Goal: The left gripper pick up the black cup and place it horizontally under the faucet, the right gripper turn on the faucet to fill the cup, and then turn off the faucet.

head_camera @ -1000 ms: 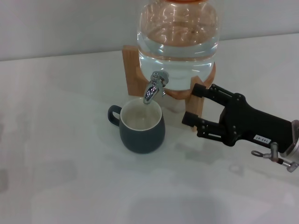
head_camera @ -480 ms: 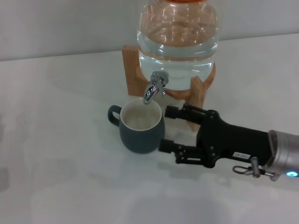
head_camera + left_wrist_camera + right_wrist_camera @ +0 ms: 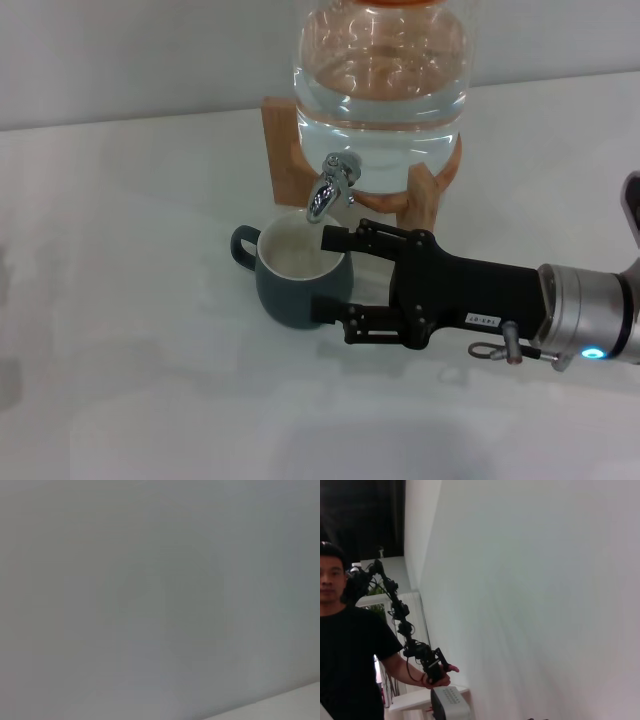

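A black cup stands upright on the white table, directly under the faucet of a water jar. The right tool, fingers spread wide, flanks the cup's side.

Slate-grey black cup with cream inside, chrome faucet, black claw

The only writing in view is a small white label with dark characters on the long black wrist of the right gripper, close to its silver-grey cylindrical section. The characters cannot be made out. No brand, number or sign shows anywhere else in any of the views.
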{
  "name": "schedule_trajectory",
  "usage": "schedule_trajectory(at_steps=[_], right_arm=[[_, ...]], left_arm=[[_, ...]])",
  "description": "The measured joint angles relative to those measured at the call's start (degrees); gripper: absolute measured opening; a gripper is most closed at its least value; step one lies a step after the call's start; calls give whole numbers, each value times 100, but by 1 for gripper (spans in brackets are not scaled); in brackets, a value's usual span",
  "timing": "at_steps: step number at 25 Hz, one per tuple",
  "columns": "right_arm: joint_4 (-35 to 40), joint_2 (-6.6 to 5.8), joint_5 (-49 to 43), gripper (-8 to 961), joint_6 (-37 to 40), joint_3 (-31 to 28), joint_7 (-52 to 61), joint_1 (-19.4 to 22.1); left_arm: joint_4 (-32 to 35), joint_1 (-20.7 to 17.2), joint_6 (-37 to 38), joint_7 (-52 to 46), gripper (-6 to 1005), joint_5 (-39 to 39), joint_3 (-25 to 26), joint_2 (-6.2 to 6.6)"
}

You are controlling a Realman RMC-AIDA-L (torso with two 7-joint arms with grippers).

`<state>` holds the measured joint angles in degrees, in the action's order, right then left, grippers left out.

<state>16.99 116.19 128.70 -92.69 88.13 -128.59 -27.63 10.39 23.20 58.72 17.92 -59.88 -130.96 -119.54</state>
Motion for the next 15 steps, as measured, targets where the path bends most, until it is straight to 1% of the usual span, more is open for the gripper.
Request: schedule_trajectory(at_steps=[15], right_arm=[[12, 0, 161, 840, 391, -43, 19, -53]], left_arm=[[-3, 9, -78, 0, 877, 5, 0, -3]])
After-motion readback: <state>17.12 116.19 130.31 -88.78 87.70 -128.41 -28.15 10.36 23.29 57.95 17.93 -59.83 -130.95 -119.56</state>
